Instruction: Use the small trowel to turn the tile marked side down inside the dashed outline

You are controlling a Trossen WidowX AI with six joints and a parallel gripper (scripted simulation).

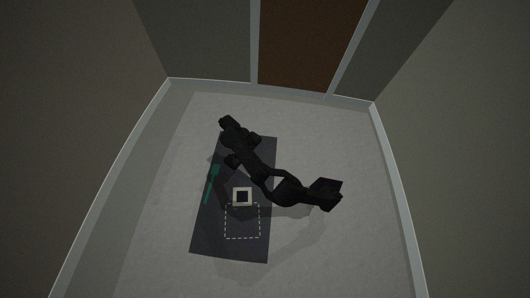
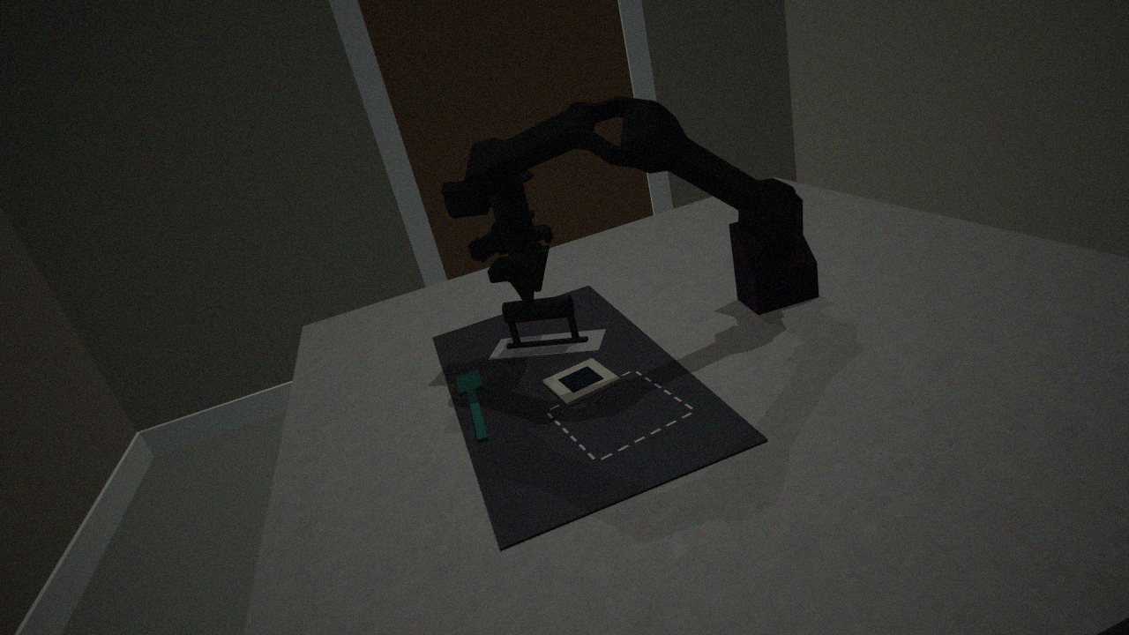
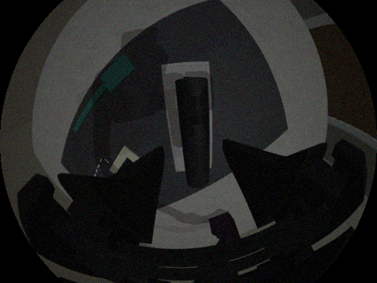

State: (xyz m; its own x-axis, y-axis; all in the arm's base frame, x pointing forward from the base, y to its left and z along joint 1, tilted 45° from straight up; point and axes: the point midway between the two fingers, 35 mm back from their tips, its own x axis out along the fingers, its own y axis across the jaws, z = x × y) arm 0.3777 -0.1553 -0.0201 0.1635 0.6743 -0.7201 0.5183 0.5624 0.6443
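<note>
The trowel has a thick black handle (image 2: pixel 539 310) (image 3: pixel 194 106) raised above a flat pale blade (image 2: pixel 594 339) (image 3: pixel 170 114) resting on the mat (image 1: pixel 207 241) (image 2: pixel 512 505). In the top view the arm hides most of it. My gripper (image 2: pixel 529 299) (image 3: pixel 193 148) is open, pointing down over the handle. In the wrist view the handle's near end shows between the spread fingers; it is not gripped. The tile (image 1: pixel 236 196) (image 2: pixel 579 379) (image 3: pixel 119 161) lies flat, its dark square facing up, mostly outside the dashed outline (image 1: pixel 228 238) (image 2: pixel 601 458), overlapping its edge.
A teal flat tool (image 1: pixel 215 169) (image 2: pixel 469 382) (image 3: pixel 118 72) with a thin handle lies along the mat's edge, beside the trowel and tile. The arm's base (image 2: pixel 777 272) stands on the pale table beyond the mat. The arm casts shadows over the tile and outline.
</note>
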